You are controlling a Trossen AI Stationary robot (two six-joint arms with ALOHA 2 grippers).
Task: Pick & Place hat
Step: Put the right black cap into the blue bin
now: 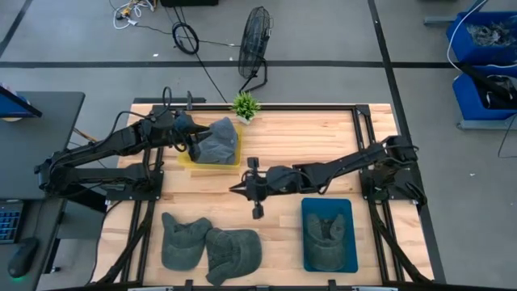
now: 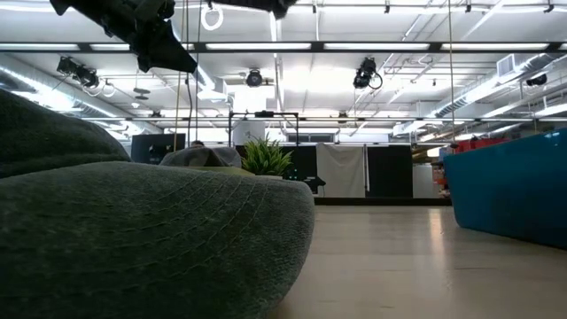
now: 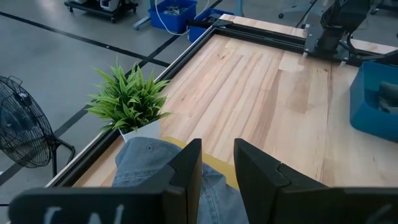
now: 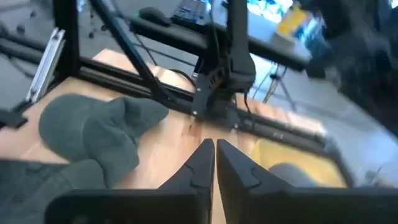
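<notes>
Grey hat (image 1: 218,139) is sitting in the yellow tray (image 1: 212,162) beside the plant (image 1: 245,105). Left tool (image 1: 192,147) is hovering w/ fingers a bit apart, empty. Right tool (image 1: 255,187) is pinched closed, empty, mid-desk (image 1: 323,133).

Closed gripper (image 4: 215,163) above green hats (image 4: 93,134)

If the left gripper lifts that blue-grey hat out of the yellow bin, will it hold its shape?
Probably not: the hat already sits crumpled in the yellow bin, so it likely sags. It looks like soft fabric, likely light. Left gripper is slightly open above it.
</notes>
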